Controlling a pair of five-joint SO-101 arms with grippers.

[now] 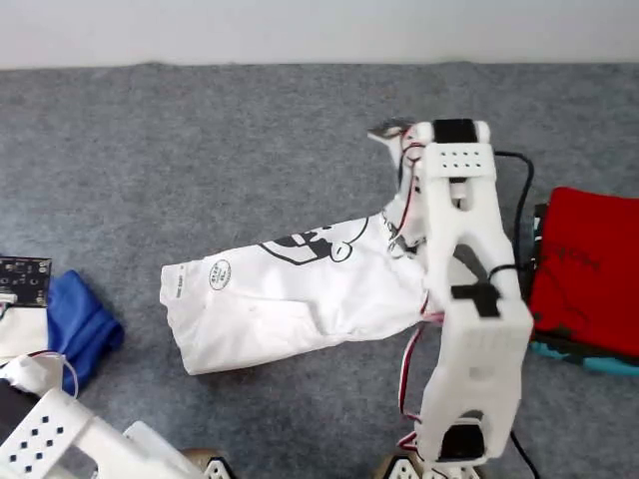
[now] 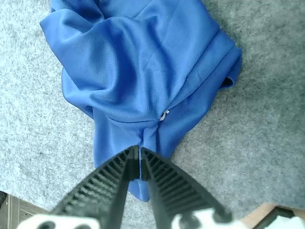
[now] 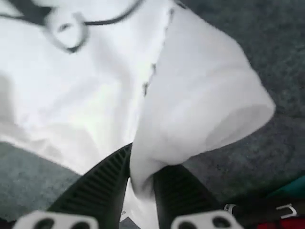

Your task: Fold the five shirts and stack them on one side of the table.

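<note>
white shirt with black print (image 1: 290,294) lies rumpled, one end bunched. right gripper (image 3: 143,179) jaws clamped on its fold. left gripper (image 2: 139,160) jaws together, empty above crumpled blue mesh shirt (image 2: 143,62).

The right arm (image 1: 469,299) is a chain of blocky white plastic shells with black servo blocks between them. A grid of small round holes dots its far plate. Thin red, white and black wires run along its edge, and a thicker black cable loops beside it. The left arm (image 1: 45,439) has the same white, hole-dotted shell. The left gripper (image 2: 139,150) and right gripper (image 3: 142,164) have black ribbed fingers (image 2: 109,176) on white bases with round screw holes.
</note>
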